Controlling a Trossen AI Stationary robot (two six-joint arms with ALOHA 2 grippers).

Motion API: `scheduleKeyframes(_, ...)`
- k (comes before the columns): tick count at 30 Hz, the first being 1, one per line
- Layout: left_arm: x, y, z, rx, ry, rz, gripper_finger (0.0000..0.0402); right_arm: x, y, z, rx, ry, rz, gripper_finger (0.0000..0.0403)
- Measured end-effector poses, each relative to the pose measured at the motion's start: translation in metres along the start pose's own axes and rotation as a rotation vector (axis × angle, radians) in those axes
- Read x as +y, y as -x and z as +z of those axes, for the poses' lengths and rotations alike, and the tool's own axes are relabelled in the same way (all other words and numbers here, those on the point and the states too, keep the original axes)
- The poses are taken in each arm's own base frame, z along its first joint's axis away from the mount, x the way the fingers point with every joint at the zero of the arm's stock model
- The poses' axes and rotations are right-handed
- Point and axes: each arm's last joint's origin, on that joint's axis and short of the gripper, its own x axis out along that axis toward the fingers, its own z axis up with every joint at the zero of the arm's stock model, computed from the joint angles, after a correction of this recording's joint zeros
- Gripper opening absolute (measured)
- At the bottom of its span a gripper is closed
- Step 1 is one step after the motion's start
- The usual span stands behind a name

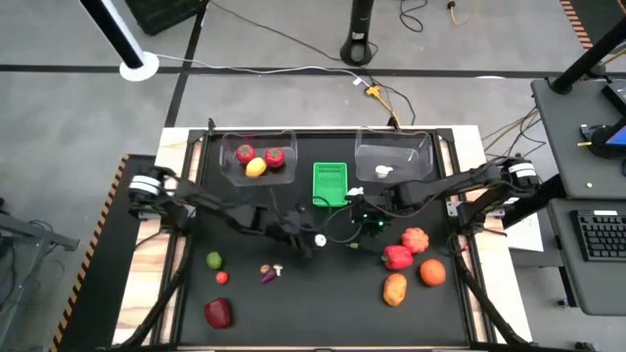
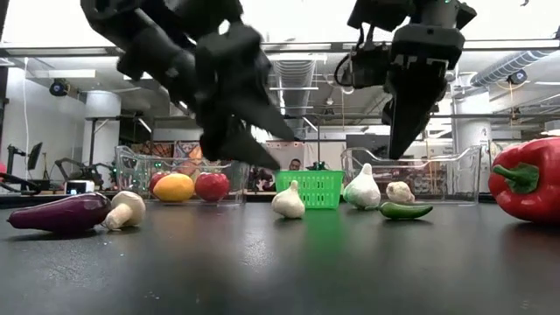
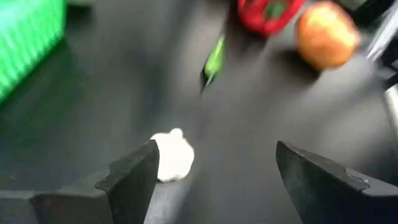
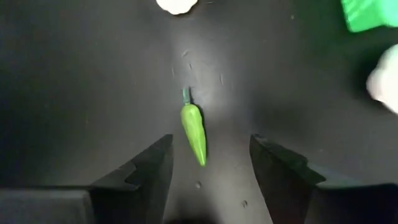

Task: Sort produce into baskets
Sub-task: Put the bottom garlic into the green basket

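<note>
My left gripper [image 3: 214, 168] is open above the table's middle [image 1: 305, 242]. A white garlic bulb [image 3: 173, 155] lies on the table just beside one finger, and I cannot see any touch. My right gripper [image 4: 211, 158] is open and points down [image 1: 365, 225]. A small green chili [image 4: 194, 130] lies on the table below and between its fingers, untouched. The green perforated basket [image 1: 331, 184] stands at mid-back. The left clear bin [image 1: 231, 166] holds two red fruits and a yellow one. The right clear bin [image 1: 421, 161] holds a white piece.
A red pepper [image 1: 397, 257], an orange gourd [image 1: 416, 239], an orange [image 1: 432, 272] and a potato [image 1: 394, 288] lie at the right front. A lime [image 1: 213, 260], an eggplant [image 1: 268, 277], a mushroom [image 1: 279, 268] and a red fruit [image 1: 217, 313] lie at the left front.
</note>
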Motion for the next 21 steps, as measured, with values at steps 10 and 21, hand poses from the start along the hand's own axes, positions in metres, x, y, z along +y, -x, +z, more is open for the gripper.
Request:
scheduleKeyframes(10, 0.002, -0.03, 0.0, -0.003, -0.006, 0.133, 0.029, -0.002, 0.032, -0.001, -0.12, -0.038, -0.015, 0.0203)
scheduleKeyframes(21, 0.004, -0.034, -0.003, 0.004, -0.02, 0.126, 0.0276, -0.003, 0.041, -0.001, -0.162, -0.065, -0.044, 0.0203)
